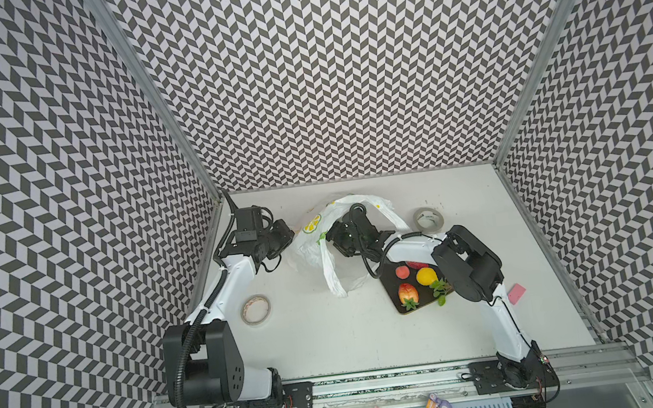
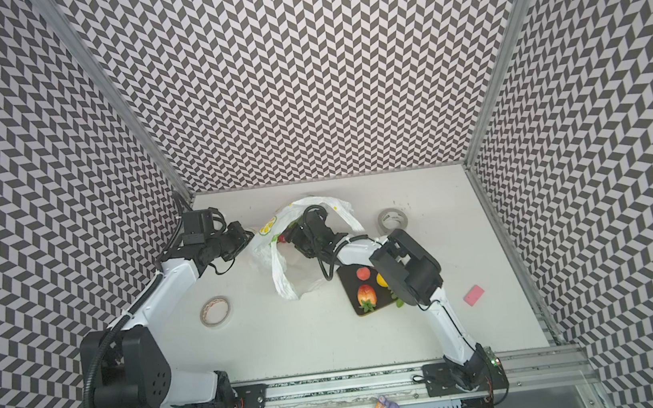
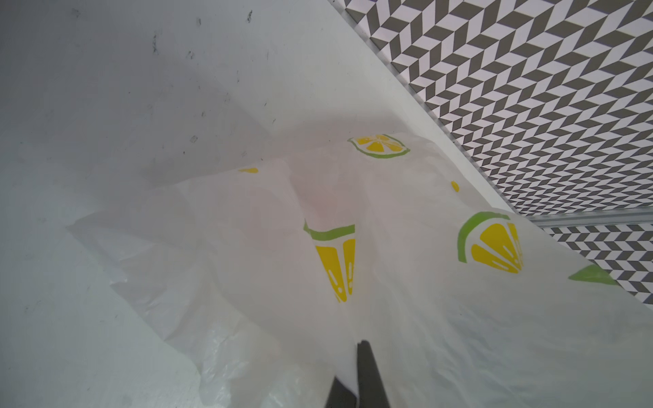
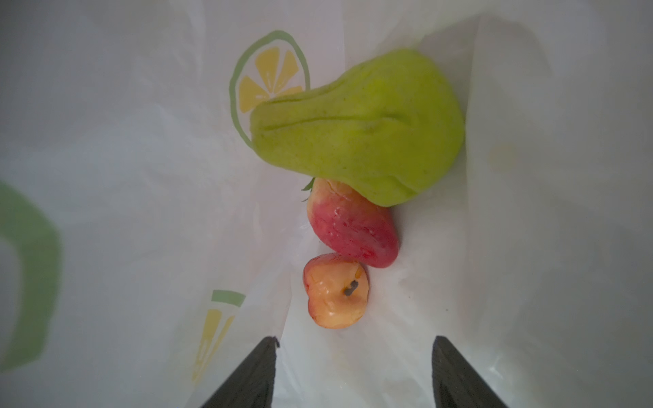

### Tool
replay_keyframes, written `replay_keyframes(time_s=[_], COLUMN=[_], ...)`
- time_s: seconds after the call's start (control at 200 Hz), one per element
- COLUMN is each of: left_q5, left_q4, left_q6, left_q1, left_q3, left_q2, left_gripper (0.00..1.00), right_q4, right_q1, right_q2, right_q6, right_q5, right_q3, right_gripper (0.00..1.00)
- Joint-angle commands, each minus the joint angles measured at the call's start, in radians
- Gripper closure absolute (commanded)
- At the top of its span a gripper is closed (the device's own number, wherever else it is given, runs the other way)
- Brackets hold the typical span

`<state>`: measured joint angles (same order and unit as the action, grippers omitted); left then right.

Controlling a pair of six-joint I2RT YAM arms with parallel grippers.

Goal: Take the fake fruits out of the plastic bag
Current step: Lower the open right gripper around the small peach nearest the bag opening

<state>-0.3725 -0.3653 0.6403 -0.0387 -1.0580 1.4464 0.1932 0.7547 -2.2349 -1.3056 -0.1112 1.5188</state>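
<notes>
At the left edge of the plastic bag in both top views, left tool; inside the bag's mouth, right tool; just right of the bag, a dark tray bearing a lemon and a red-yellow apple. In the left wrist view, left tool clamped on a fold of the bag. In the right wrist view, inside the bag, right tool open and empty just short of a peach, a strawberry touching it beyond, a pear lying over the strawberry's far end.
</notes>
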Motion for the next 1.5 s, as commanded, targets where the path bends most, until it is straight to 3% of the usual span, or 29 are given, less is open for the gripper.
replay_keyframes(time_s=[0.0, 0.195, 0.406, 0.486, 0.566, 0.786, 1.046, 1.317, 1.497], left_q5=[-0.027, 0.012, 0.174, 0.238, 0.283, 0.311, 0.289, 0.230, 0.205], left_q4=[-0.040, -0.081, -0.128, -0.154, -0.162, -0.216, -0.244, -0.253, -0.267], left_q6=[-0.078, -0.113, -0.114, -0.129, -0.145, -0.211, -0.304, -0.322, -0.341], left_q1=[-0.001, -0.001, -0.003, -0.002, -0.001, 0.002, 0.005, 0.011, 0.011], left_q3=[-0.044, -0.041, -0.055, -0.083, -0.110, -0.271, -0.402, -0.465, -0.464], left_q2=[0.027, 0.026, -0.082, -0.111, -0.104, 0.105, 0.354, 0.515, 0.571], left_gripper=[1.00, 0.97, 0.41, 0.26, 0.18, 0.12, 0.07, 0.17, 0.33], right_q4=[0.079, 0.149, 0.206, 0.210, 0.200, 0.156, 0.137, 0.136, 0.113], right_q1=[-0.007, -0.020, -0.018, -0.018, -0.018, -0.009, 0.007, 0.027, 0.034], right_q2=[-0.041, -0.057, -0.041, -0.045, -0.068, -0.128, -0.162, -0.241, -0.291], right_q6=[-0.035, -0.107, -0.169, -0.176, -0.157, -0.046, -0.025, -0.025, -0.037], right_q5=[0.027, 0.059, 0.091, 0.097, 0.071, -0.011, -0.077, -0.141, -0.133], right_q3=[0.035, 0.003, -0.036, -0.035, 0.004, 0.113, 0.146, 0.250, 0.314], right_gripper=[0.29, 0.28, 0.32, 0.32, 0.33, 0.33, 0.29, 0.28, 0.29])
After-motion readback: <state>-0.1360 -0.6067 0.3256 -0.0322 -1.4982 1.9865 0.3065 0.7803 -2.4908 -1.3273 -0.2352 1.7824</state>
